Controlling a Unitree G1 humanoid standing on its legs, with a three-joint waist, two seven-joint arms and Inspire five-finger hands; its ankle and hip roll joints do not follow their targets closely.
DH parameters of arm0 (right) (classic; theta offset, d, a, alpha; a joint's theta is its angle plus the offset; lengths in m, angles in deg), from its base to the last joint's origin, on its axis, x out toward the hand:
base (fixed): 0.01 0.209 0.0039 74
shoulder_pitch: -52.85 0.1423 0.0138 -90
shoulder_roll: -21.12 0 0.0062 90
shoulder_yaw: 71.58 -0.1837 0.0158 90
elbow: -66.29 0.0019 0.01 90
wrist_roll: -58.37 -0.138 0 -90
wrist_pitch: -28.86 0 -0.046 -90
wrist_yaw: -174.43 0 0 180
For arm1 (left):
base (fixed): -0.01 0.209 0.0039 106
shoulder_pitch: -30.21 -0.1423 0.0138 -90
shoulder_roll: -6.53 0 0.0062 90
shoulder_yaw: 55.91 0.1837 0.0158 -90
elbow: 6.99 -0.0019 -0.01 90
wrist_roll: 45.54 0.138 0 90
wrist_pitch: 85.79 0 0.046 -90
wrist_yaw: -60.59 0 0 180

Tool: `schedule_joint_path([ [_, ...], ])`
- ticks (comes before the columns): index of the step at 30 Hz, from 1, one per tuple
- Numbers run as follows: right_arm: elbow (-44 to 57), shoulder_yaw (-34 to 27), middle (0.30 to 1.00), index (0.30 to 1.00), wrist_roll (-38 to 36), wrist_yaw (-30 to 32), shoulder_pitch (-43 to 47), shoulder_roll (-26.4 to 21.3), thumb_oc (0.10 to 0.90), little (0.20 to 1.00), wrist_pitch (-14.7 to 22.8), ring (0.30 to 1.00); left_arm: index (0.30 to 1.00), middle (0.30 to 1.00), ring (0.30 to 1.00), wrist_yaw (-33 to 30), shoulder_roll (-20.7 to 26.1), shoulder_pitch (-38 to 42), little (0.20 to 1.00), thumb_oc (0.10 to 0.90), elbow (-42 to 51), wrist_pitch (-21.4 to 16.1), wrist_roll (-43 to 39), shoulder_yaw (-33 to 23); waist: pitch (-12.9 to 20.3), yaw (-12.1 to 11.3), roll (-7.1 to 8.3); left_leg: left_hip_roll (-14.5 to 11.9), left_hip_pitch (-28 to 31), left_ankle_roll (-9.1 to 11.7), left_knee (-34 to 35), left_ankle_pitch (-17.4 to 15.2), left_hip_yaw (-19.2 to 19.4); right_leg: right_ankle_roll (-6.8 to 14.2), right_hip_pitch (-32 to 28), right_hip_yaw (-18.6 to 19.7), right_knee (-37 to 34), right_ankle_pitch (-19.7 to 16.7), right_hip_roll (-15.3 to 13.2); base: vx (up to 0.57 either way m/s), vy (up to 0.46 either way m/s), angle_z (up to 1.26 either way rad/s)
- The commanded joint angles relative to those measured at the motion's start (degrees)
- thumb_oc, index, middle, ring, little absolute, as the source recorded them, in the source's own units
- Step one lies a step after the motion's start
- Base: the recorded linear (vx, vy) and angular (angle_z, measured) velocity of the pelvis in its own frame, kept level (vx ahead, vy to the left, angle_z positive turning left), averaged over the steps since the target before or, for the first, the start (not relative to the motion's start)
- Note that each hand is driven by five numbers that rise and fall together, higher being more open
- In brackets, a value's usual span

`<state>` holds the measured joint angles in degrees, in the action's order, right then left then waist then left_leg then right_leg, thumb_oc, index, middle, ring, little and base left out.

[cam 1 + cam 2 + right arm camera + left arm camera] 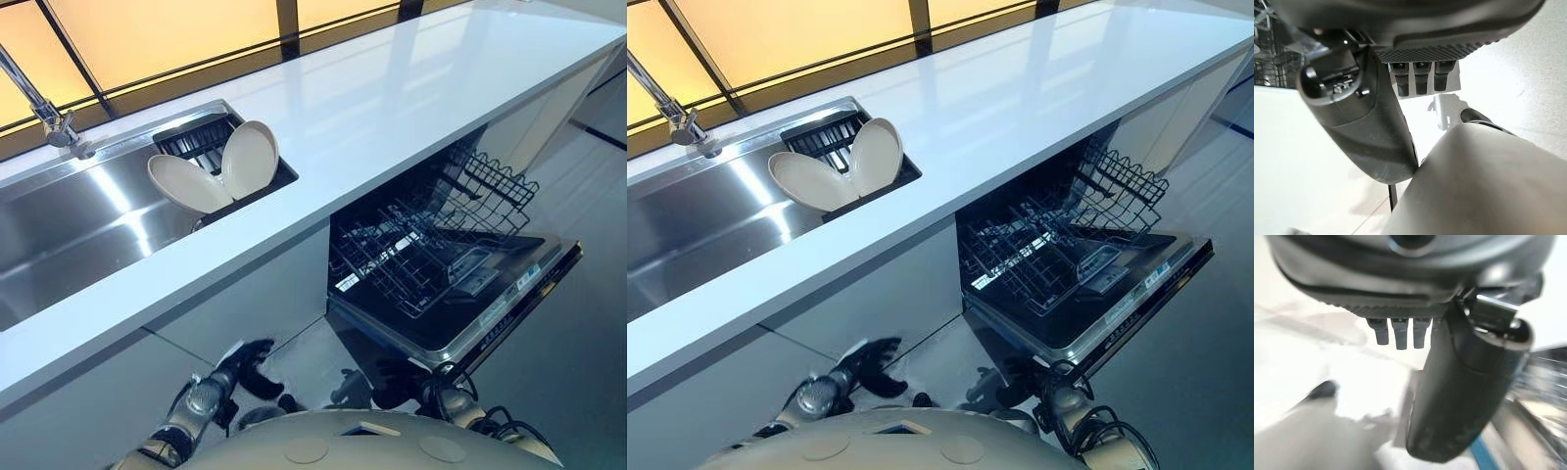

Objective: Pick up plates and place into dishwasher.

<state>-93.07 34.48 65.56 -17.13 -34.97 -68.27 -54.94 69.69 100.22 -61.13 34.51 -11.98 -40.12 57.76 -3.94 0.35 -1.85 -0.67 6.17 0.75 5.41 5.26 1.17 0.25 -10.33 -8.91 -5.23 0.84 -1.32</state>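
Hanging low in front of the cabinet doors, the left hand and the right hand both sit well below the desk, carrying nothing. In each wrist view the fingers point straight out from the palm in a loose row with the thumb standing apart, so both hands are unclenched and free. That slack, lowered posture reads to me as the start of the job, with the left hand already moving quickly and the right nearly still: nothing has been reached for yet.

Just beyond the right hand the dishwasher stands with its door dropped flat and the lower rack pulled out over it. The wire rack looks bare, which suits the job, since plates can be slotted between its tines from above without fighting a closed door.

Farther back and to the robot's left, the stainless sink is sunk into the white desk, with the faucet at its far corner. Two cream plates stand on edge in a dark drain rack at the sink's right end, leaning against each other in a shallow V. Standing upright like that, their rims are exposed, which I judge makes them easier to pinch than plates lying flat. Both are untouched, so the whole task lies ahead.
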Motion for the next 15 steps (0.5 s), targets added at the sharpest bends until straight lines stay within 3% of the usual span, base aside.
schedule_joint_path([
  [1, -1.82, 1.13, 0.9, 0.9, 1.32, -1.22, 2.81, -2.03, 0.8, 0.9, 0.76, 0.9, 0.9, 0.9, 0.9, 12.64, 3.24, 10.06, 0.9, 0.8, 18.0, -4.46, -10.08, 2.68, -1.88, -1.1, 0.25, 2.87, 2.24, -1.6, -1.63, -6.84, 3.18, 1.92, 3.01, 0.08, 4.0, 0.99, 1.08, -0.04, 0.03, 0.09],
  [6, -2.39, 1.24, 0.9, 0.9, 2.18, 0.19, 2.21, -1.13, 0.8, 0.9, 1.76, 0.9, 0.9, 0.9, 0.9, 20.36, 6.04, 14.57, 0.9, 0.8, 38.34, -3.07, -14.72, 4.68, -1.82, -0.85, -0.2, 2.79, 2.34, -1.87, -1.03, -6.79, 2.71, 2.3, 3.17, 0.25, 4.28, 1.0, 1.07, -0.01, 0.005, 0.12],
  [7, -2.99, 1.63, 0.9, 0.9, 2.15, 0.95, 2.07, -0.46, 0.8, 0.9, 2.31, 0.9, 0.9, 0.9, 0.9, 22.95, 5.4, 16.25, 0.9, 0.8, 44.69, -0.18, -20.04, 4.35, -1.67, -0.75, -0.23, 2.83, 2.53, -2.04, -0.77, -7.0, 2.56, 2.36, 3.03, 0.49, 4.13, 1.09, 1.14, 0.0, 0.0, 0.0],
  [11, -4.45, 2.32, 0.9, 0.9, 1.51, 1.98, 2.12, 0.8, 0.8, 0.9, 2.77, 0.9, 0.9, 0.9, 0.9, 24.18, 3.35, 18.58, 0.9, 0.8, 53.67, 2.78, -31.97, 3.85, -1.34, -0.68, -0.08, 2.93, 3.01, -2.3, -0.41, -7.42, 2.15, 2.38, 2.53, 1.2, 3.58, 0.99, 1.36, 0.01, -0.01, 0.0],
  [12, -4.7, 2.83, 0.9, 0.9, 0.62, 2.51, 2.07, 1.38, 0.8, 0.9, 2.64, 0.9, 0.9, 0.9, 0.9, 26.62, 0.76, 19.01, 0.9, 0.8, 57.06, 7.83, -40.95, 3.37, -1.2, -0.65, 0.14, 2.86, 3.15, -2.29, -0.41, -7.54, 2.04, 2.29, 2.31, 1.51, 3.3, 0.78, 1.42, 0.03, -0.036, 0.0],
  [13, -4.72, 2.86, 0.9, 0.9, 0.59, 2.53, 2.05, 1.43, 0.8, 0.9, 2.62, 0.9, 0.9, 0.9, 0.9, 26.83, 0.61, 19.02, 0.9, 0.8, 57.26, 8.15, -41.96, 3.33, -1.2, -0.64, 0.15, 2.85, 3.19, -2.29, -0.41, -7.57, 2.04, 2.28, 2.26, 1.54, 3.27, 0.78, 1.43, 0.03, -0.045, 0.01],
  [15, -4.53, 3.49, 0.9, 0.9, -0.37, 3.23, 1.81, 2.08, 0.8, 0.9, 2.06, 0.9, 0.9, 0.9, 0.9, 28.19, -2.29, 18.97, 0.9, 0.8, 59.82, 11.83, -51.52, 3.03, -1.08, -0.5, 0.31, 2.79, 3.32, -2.22, -0.41, -7.68, 1.99, 2.19, 2.06, 1.79, 2.99, 0.57, 1.45, 0.0, 0.0, 0.0],
])
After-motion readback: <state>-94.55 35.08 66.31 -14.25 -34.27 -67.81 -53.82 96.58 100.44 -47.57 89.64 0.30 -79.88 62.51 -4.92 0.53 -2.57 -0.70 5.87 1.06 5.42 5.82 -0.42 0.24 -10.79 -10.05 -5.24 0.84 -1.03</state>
